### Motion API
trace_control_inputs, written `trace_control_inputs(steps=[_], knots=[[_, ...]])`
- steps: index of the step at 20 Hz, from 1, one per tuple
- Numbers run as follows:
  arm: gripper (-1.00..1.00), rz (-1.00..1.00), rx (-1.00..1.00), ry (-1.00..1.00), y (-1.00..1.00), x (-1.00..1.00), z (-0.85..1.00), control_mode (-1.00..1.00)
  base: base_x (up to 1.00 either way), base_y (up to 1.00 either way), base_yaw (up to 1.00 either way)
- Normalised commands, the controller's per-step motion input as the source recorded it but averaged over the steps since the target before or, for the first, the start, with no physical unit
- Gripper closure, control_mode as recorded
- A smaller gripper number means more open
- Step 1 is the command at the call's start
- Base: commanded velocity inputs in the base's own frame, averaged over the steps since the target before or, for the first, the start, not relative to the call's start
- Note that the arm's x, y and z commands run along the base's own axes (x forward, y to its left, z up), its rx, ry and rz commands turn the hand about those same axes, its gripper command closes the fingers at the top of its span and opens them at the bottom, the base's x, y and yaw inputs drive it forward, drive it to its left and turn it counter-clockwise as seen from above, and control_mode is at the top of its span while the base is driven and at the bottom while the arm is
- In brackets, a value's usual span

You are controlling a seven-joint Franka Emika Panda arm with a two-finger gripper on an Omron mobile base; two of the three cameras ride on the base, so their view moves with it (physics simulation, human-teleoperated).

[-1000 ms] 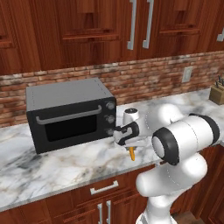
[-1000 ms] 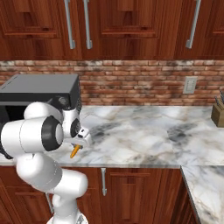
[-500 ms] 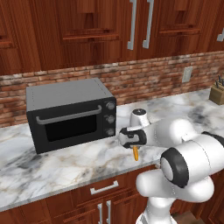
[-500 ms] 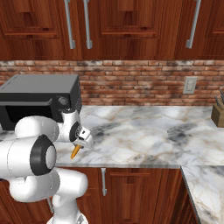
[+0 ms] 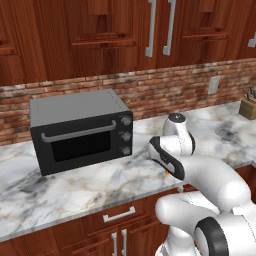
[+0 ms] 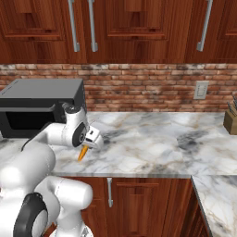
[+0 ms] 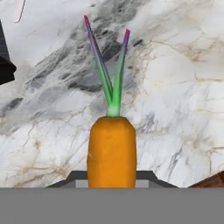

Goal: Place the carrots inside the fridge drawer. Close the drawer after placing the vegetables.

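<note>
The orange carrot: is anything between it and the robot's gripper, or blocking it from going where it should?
Nothing stands between them: the gripper is already shut on the orange tapered carrot, held above the white marble counter. The fridge drawer is not in these pictures, so whether the way there is free cannot be told.

You have a marble counter (image 5: 70, 185) running along a red brick backsplash (image 6: 152, 88); on it, toward the left, sits a dark toaster oven (image 5: 80, 130) with a bar handle across its glass door and three knobs down its right side; above you hang dark wood wall cabinets (image 5: 100, 35) with long metal handles; a white wall outlet (image 6: 200, 90) sits in the brick to the right; a knife block (image 6: 230, 121) stands at the counter's far right end; below the counter you see wooden drawers and cabinet doors (image 5: 120, 220) with metal pulls.
</note>
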Motion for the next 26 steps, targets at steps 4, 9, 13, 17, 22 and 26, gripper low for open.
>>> trace_control_inputs(steps=[4,9,13,17,22,26], knots=[[1.0,0.0,0.0,-0.09,-0.21,-0.18,0.83,-1.0,0.0,0.0,0.0],[1.0,0.0,0.0,-0.12,-0.13,-0.31,0.73,-1.0,0.0,0.0,0.0],[1.0,0.0,0.0,-0.12,-0.25,-0.37,0.6,-1.0,0.0,0.0,0.0],[1.0,0.0,0.0,-0.14,-0.2,-0.45,0.55,-1.0,0.0,0.0,0.0],[1.0,-0.01,0.0,-0.15,0.0,-0.5,0.21,-1.0,0.0,0.0,0.0],[1.0,0.0,0.0,-0.13,0.0,-0.34,0.17,-1.0,0.0,0.0,0.0]])
